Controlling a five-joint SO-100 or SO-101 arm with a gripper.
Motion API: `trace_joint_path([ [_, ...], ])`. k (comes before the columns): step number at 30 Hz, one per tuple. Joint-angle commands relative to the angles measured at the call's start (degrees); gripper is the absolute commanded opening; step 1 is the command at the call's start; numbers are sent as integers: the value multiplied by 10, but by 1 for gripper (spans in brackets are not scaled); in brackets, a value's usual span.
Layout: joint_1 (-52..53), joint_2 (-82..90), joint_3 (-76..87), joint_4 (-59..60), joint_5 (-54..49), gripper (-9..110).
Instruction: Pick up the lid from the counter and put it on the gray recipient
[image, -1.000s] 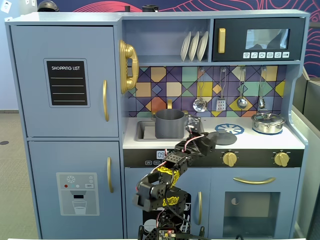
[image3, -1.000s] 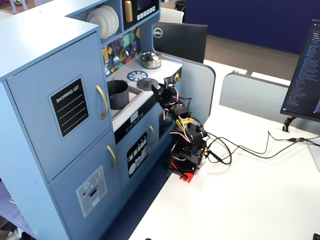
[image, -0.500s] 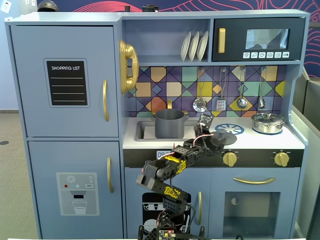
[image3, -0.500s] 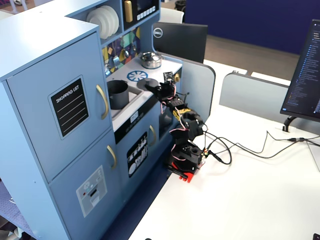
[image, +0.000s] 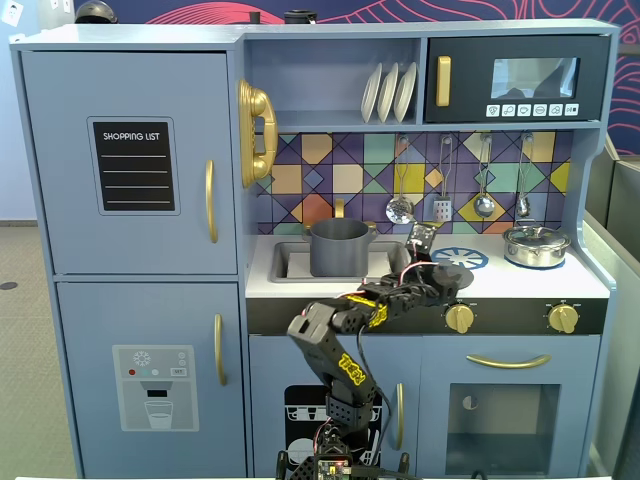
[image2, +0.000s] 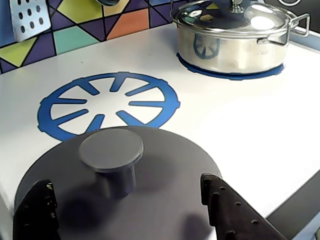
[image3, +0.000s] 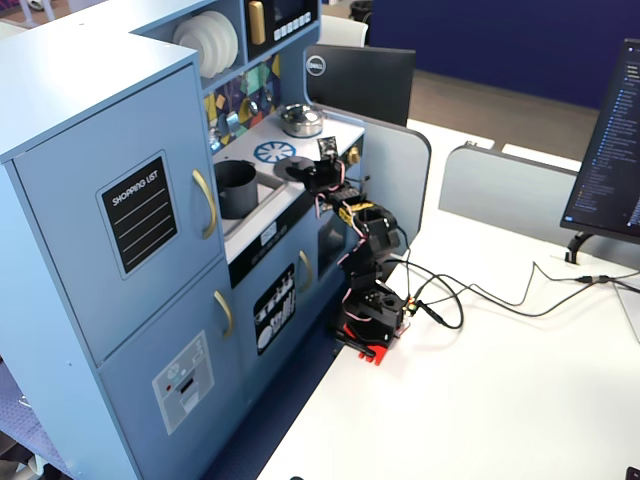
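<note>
The lid (image2: 165, 165) is a dark gray matte disc with a round center knob (image2: 111, 149). It lies on the white counter, covering the near edge of the blue burner print. It also shows in both fixed views (image: 455, 277) (image3: 295, 166). My gripper (image2: 125, 184) is open, with one black finger on each side just in front of the knob and nothing held; it shows in both fixed views (image: 435, 281) (image3: 315, 172). The gray recipient (image: 340, 250) stands uncovered in the sink, left of the lid, and shows in the other fixed view (image3: 237, 188).
A shiny silver pot (image2: 232, 40) with a glass lid stands on the far right burner and shows in a fixed view (image: 536, 246). The blue burner print (image2: 107, 105) lies beyond the lid. Utensils (image: 400, 208) hang on the tiled back wall. Gold stove knobs (image: 459, 318) sit below the counter edge.
</note>
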Motion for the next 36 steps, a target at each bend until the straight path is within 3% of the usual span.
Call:
trace_joint_path([
  [1, -12, -20, -63, -25, -5, 29],
  [17, -34, -132, -148, -46, -8, 22],
  [20, -34, -142, -152, -44, -17, 14],
  [22, -34, -149, -157, -31, -39, 0],
  [36, -52, -110, -193, -17, -10, 0],
])
